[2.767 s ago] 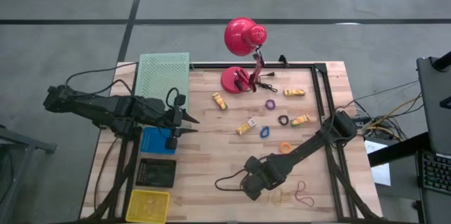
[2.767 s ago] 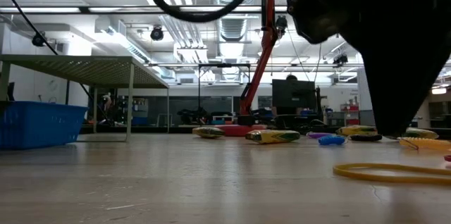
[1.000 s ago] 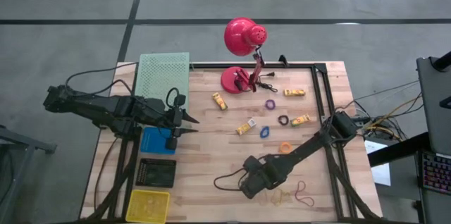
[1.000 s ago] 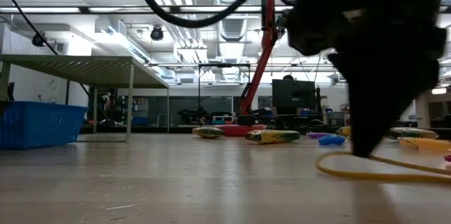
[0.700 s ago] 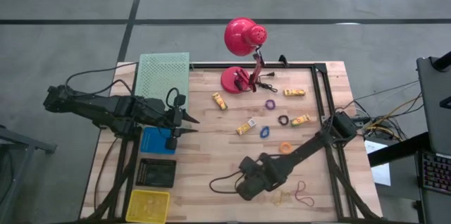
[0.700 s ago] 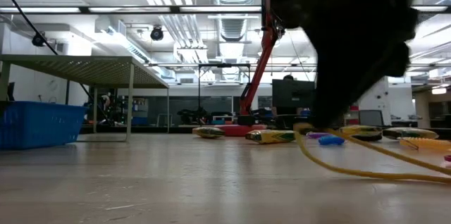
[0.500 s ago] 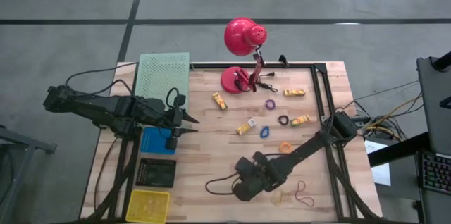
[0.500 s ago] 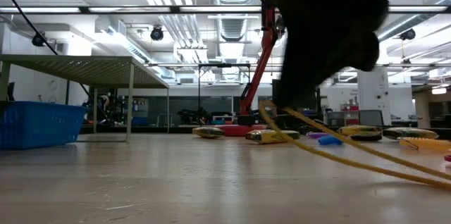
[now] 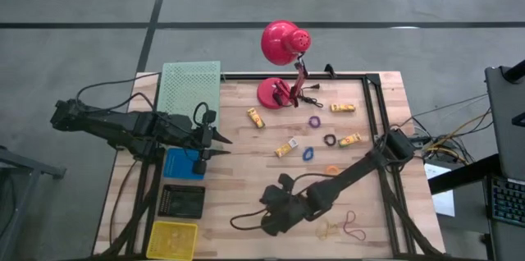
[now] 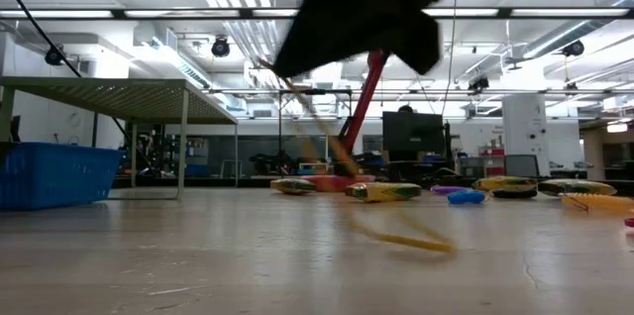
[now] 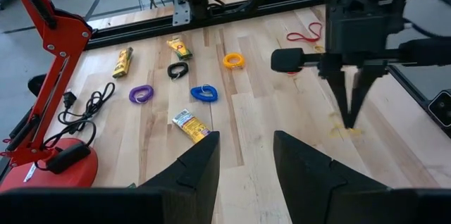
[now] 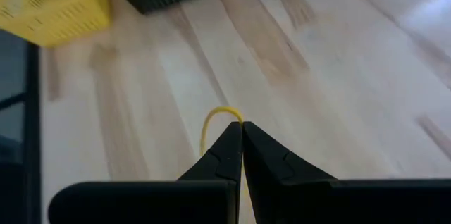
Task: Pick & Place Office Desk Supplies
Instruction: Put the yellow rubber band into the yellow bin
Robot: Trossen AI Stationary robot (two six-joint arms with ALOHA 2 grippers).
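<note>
The wooden table [image 9: 246, 187] carries a red desk lamp [image 9: 281, 62] at its far edge, with a green tray [image 9: 190, 87], blue bin [image 9: 182, 163], black bin [image 9: 182, 201] and yellow basket [image 9: 173, 239] along the left side. The left gripper [image 9: 225, 146] waits near the blue bin, fingers partly spread and empty. The right gripper [image 12: 242, 134] hangs over the table's near middle, fingers pressed together, pinching a yellow rubber band [image 12: 215, 124]. Small rings [image 11: 233, 60] and yellow pieces [image 11: 191, 125] lie near the lamp.
</note>
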